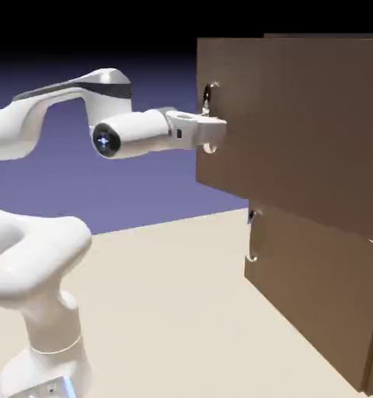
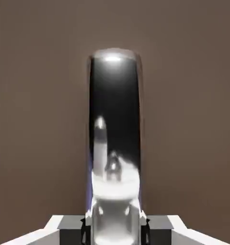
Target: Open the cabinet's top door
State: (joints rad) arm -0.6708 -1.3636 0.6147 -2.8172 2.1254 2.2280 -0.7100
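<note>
We had the top door's handle in hand.

Our gripper [image 1: 210, 124] was clamped on the silver handle [image 2: 115, 139] so a pull could swing the top door [image 1: 298, 124], already slightly ajar on the cabinet [image 1: 329, 311].

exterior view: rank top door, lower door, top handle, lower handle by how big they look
1. top door, the largest, though it stands out nearer the camera than the lower one.
2. lower door.
3. top handle and lower handle: both small; the gripper, shut on the top one, hides part of it, so I cannot rank them.
</note>
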